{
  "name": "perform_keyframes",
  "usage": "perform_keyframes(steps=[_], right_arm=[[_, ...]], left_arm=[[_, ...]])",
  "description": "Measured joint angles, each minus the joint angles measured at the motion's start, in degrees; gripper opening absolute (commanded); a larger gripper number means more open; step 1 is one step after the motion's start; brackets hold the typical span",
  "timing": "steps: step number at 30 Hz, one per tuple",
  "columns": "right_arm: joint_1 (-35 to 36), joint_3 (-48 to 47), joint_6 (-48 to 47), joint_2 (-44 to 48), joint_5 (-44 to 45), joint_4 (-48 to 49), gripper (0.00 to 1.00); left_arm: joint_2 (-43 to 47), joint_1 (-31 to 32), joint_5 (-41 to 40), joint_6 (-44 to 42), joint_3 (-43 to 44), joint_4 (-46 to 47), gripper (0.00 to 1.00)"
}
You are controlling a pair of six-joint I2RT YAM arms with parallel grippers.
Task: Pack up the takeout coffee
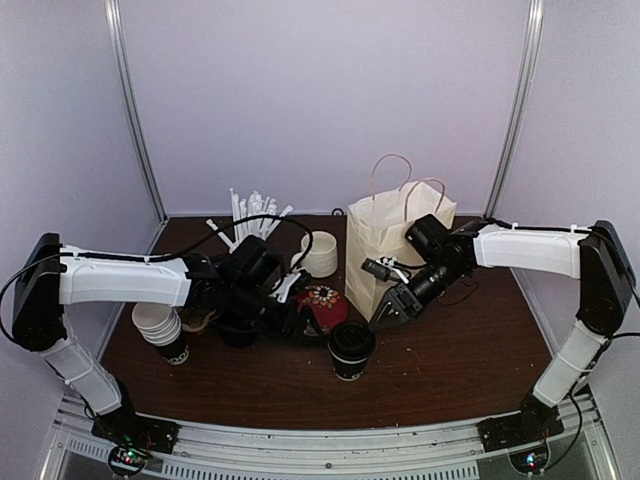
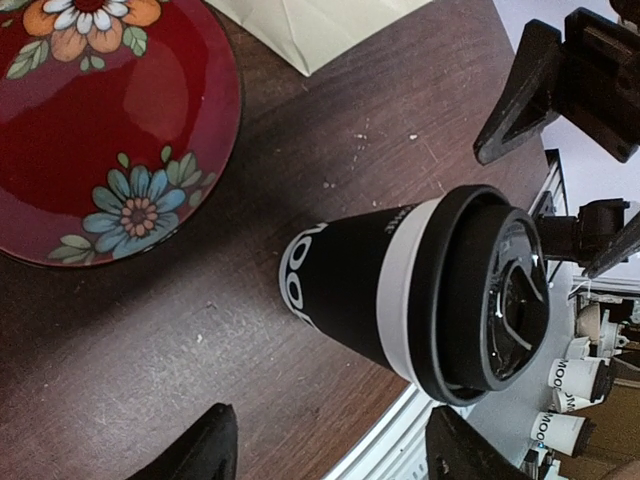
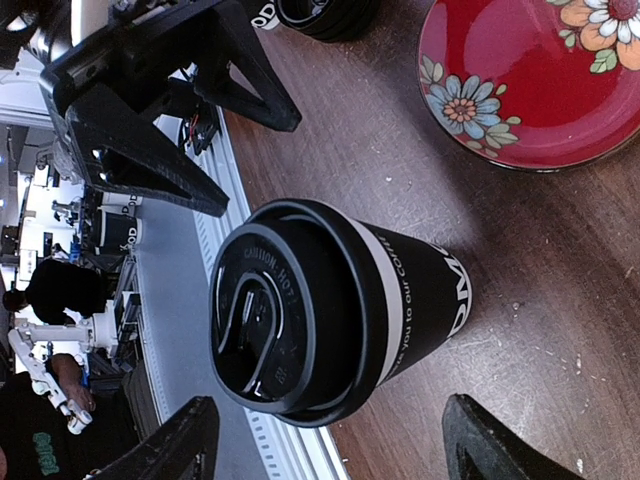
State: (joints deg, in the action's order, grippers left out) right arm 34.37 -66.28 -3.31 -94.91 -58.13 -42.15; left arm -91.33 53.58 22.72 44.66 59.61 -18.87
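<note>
One takeout coffee cup (image 1: pixel 351 350), black with a black lid and white lettering, stands upright on the table between the two arms. It fills the left wrist view (image 2: pixel 400 290) and the right wrist view (image 3: pixel 330 310). My left gripper (image 1: pixel 297 322) hovers to its left, open, and the cup lies ahead of the gripper (image 2: pixel 330 455), not between the fingers. My right gripper (image 1: pixel 388 306) hangs to the cup's upper right, also open (image 3: pixel 330 450), with nothing held. A stack of black lids sits under the left arm (image 1: pixel 240 333).
A red flowered bowl (image 1: pixel 322 303) sits just behind the cup. A cream paper bag (image 1: pixel 395 235) with handles stands open at the back right. A cream mug (image 1: pixel 320 253), white straws (image 1: pixel 250 213) and a stack of cups (image 1: pixel 163 328) are at the left. The table's near edge (image 1: pixel 330 425) is close to the cup.
</note>
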Motion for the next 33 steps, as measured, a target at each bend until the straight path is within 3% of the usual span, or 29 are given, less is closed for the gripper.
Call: perform_keyframes(steps=[13, 21, 26, 33], right_arm=[[1.8, -2.7, 0.2, -4.0, -0.2, -0.7, 0.67], [5.2, -4.9, -0.9, -5.2, 4.3, -3.2, 0.62], [6.8, -7.0, -1.5, -5.5, 8.5, -4.8, 0.61], [7.0, -8.4, -2.4, -6.2, 9.3, -6.4, 0.62]], left_arm=[[-0.9, 0.0, 1.8, -0.4, 0.1, 1.0, 0.58], [0.5, 0.0, 1.9, -0.9, -0.1, 0.8, 0.57], [-0.1, 0.0, 3.1, -0.6, -0.1, 1.7, 0.48], [-2.8, 0.1, 5.0, -0.7, 0.3, 2.8, 0.49]])
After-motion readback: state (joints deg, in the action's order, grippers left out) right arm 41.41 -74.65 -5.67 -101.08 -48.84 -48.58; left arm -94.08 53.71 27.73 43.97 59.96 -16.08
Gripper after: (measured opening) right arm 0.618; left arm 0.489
